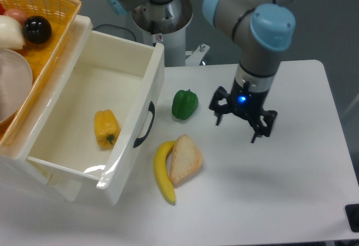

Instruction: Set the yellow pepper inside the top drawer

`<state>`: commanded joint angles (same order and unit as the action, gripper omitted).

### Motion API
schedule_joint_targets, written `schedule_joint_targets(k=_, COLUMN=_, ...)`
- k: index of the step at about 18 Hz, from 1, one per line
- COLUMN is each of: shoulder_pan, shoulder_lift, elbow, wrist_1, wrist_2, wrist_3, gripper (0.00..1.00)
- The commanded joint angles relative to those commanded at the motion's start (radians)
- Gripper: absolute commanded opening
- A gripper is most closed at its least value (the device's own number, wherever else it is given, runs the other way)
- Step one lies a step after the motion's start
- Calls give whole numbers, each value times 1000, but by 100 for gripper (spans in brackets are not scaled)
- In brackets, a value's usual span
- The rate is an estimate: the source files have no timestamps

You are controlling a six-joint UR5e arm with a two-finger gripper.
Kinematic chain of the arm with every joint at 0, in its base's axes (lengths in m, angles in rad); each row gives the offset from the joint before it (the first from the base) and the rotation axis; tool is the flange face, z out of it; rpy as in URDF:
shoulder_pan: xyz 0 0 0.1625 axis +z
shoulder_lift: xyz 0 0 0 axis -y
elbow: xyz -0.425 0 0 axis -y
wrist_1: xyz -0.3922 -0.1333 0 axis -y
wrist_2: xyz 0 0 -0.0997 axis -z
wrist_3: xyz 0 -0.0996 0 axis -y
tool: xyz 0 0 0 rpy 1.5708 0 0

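The yellow pepper (106,128) lies on the floor of the open top drawer (137,61), a deep white box with a dark curved handle (145,125) on its front. My gripper (239,126) hangs above the white table to the right of the drawer, well apart from the pepper. Its fingers are spread and hold nothing.
A green pepper (184,103) sits on the table between drawer and gripper. A banana (162,172) and a bread slice (184,159) lie in front of the drawer. An orange woven basket (50,10) with several items stands over the drawer's back left.
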<state>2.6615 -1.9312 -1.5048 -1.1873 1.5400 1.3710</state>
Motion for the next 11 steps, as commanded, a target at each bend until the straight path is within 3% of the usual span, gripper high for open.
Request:
schedule_joint_targets(k=5, shoulder_pan=5, shoulder_lift=-81, elbow=2, wrist_1=0, wrist_2=11, wrist_3=212, gripper=100)
schedule_joint_targets(k=11, shoulder_pan=6, shoulder_lift=-138, elbow=8, wrist_1=38, wrist_2=19, wrist_3=223, gripper=100)
